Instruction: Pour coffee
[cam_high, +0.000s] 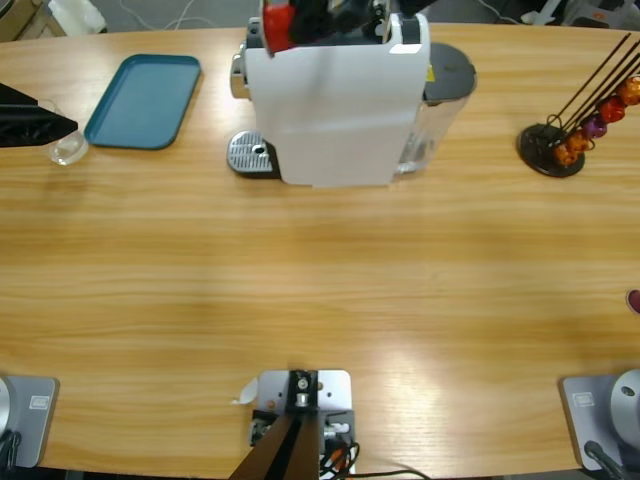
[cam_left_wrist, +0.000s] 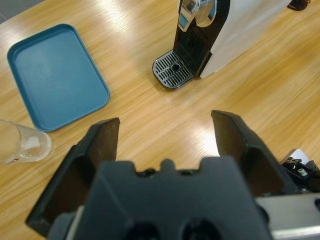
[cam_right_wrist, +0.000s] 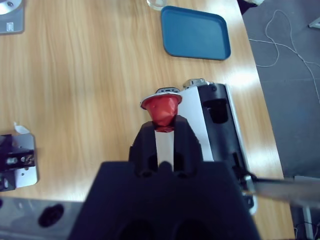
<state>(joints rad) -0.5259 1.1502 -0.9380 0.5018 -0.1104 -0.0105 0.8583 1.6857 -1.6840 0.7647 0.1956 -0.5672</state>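
Note:
The white coffee machine (cam_high: 335, 110) stands at the table's far middle, its drip grille (cam_left_wrist: 172, 70) bare. Above the machine's top (cam_right_wrist: 215, 125), my right gripper (cam_right_wrist: 164, 125) is shut on a red capsule (cam_right_wrist: 161, 109); in the high view the right gripper (cam_high: 305, 25) and capsule (cam_high: 278, 22) hang over the machine's far left corner. An empty clear glass (cam_high: 68, 150) stands left of the blue tray (cam_high: 145, 100). My left gripper (cam_left_wrist: 165, 127) is open and holds nothing. The glass (cam_left_wrist: 20, 142) lies outside its left jaw. The left gripper (cam_high: 55, 128) enters from the left edge.
A black capsule rack (cam_high: 555, 145) with several coloured capsules stands at the far right. The blue tray (cam_left_wrist: 55, 75) holds nothing. Bare wood stretches across the table's middle and front.

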